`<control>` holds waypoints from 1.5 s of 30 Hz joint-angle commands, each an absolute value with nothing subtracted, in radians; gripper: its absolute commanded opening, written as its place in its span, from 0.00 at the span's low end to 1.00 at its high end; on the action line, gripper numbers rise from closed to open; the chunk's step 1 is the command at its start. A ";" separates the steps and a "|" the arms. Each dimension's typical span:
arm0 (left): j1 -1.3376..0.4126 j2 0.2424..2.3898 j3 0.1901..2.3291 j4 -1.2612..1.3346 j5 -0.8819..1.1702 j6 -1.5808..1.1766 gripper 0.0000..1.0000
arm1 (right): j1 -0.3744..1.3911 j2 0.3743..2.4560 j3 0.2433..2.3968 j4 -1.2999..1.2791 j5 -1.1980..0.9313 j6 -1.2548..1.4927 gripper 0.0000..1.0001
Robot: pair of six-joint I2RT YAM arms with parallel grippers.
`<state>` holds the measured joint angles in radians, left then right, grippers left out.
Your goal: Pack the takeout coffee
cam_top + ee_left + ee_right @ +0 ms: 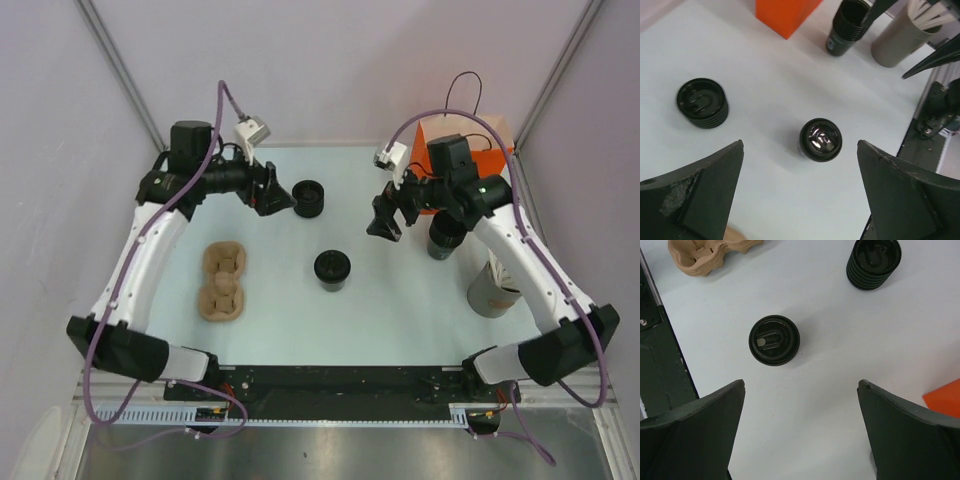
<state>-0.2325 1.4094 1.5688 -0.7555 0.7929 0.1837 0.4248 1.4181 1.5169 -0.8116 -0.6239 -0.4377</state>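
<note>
Reaching inward with left gripper [281,196] and right gripper [385,221], elbows bent. Holding jaws spread wide, empty, near the coffee cup [332,268].

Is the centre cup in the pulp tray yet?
Out: the lidded cup stands upright on the table, apart from the tray.

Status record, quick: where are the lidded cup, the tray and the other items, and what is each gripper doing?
lidded cup: upright, mid-table, not held
pulp tray: left of the cup, no cup in it
ribbed black stack: far side, by the left gripper
left gripper: open, holding nothing
right gripper: open, holding nothing
cup stack: partly under the right arm
stick tub: right edge
</note>
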 commanded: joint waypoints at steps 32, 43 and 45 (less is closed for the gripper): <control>-0.126 0.905 1.308 -0.689 0.273 0.218 1.00 | 0.922 1.469 1.443 -0.762 -0.077 -0.549 0.81; -0.124 0.920 1.338 -0.709 0.187 0.187 1.00 | 0.908 1.716 1.592 -0.787 -0.138 -0.471 0.69; -0.124 0.925 1.336 -0.716 0.184 0.186 1.00 | 0.908 1.744 1.615 -0.804 -0.147 -0.462 0.67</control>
